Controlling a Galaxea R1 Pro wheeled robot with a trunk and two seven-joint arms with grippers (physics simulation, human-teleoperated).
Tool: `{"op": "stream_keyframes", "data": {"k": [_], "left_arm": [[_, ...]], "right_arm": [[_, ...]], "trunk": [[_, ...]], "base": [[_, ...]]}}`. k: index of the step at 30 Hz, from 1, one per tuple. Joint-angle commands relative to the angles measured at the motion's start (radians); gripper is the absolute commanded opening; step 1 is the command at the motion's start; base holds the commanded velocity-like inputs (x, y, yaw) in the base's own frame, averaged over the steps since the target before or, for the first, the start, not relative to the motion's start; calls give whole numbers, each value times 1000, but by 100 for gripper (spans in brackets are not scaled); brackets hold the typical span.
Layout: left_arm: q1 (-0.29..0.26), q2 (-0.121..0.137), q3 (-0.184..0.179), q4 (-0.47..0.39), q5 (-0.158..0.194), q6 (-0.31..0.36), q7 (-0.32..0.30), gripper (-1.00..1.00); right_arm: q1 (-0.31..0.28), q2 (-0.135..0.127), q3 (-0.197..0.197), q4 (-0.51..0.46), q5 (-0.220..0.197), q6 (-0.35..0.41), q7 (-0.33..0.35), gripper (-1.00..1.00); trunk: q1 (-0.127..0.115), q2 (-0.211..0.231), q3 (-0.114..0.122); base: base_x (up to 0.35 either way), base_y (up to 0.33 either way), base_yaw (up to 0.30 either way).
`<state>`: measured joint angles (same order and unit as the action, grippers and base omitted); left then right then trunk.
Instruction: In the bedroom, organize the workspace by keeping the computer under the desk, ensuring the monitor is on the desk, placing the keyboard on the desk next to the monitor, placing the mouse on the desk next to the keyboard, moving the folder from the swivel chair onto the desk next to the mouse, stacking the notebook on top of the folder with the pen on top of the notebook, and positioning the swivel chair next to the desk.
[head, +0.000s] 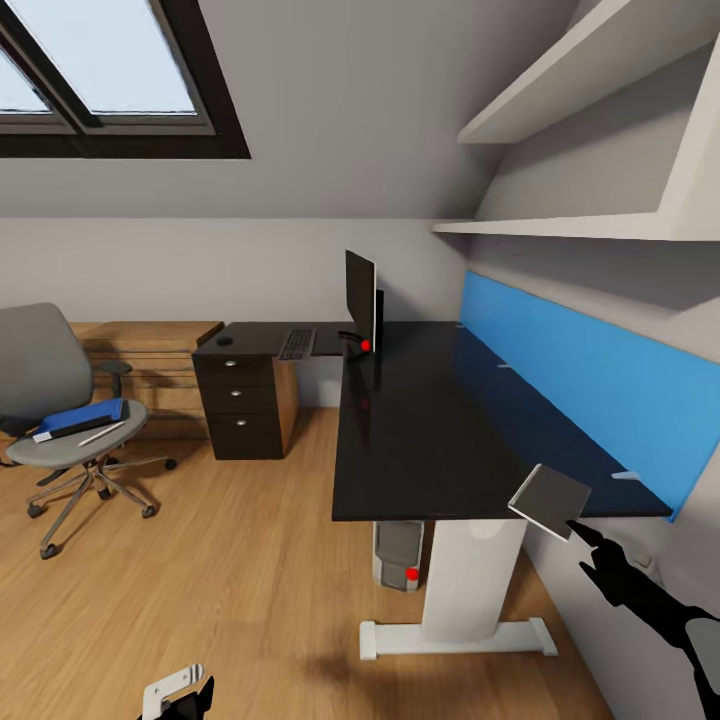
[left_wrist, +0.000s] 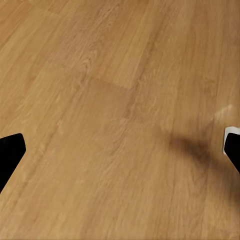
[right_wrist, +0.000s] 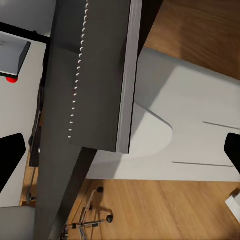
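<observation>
Notebook transfer: the right gripper is open and empty beside the notebook at the desk's near corner. The left gripper hangs agape. Next, we judge, the folder – on the swivel chair, well apart from the desk – must come over first.

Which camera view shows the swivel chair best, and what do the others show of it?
The head view: the swivel chair shows whole, apart from the desk, with the folder and pen on its seat. The right wrist view catches part of its chrome base and castors.
</observation>
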<state>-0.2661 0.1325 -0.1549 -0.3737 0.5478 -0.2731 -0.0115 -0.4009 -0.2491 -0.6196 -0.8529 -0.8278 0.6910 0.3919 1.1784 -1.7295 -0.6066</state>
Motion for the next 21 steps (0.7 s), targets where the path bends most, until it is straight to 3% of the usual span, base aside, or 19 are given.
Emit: {"op": "stream_keyframes", "data": {"k": [1,21], "left_arm": [[-1,1,-7,1,10,-5,-1,100],[-1,-5,-8,5,9,-5,-1,100]], "right_arm": [[-1,0,-3,0,-1,7,2,100],[-1,-1,-3,27,-1,5,2,100]], "trunk": [[0,-1,-1],[0,-1,-1]], "base": [[19,16,0],[46,44,0]]}}
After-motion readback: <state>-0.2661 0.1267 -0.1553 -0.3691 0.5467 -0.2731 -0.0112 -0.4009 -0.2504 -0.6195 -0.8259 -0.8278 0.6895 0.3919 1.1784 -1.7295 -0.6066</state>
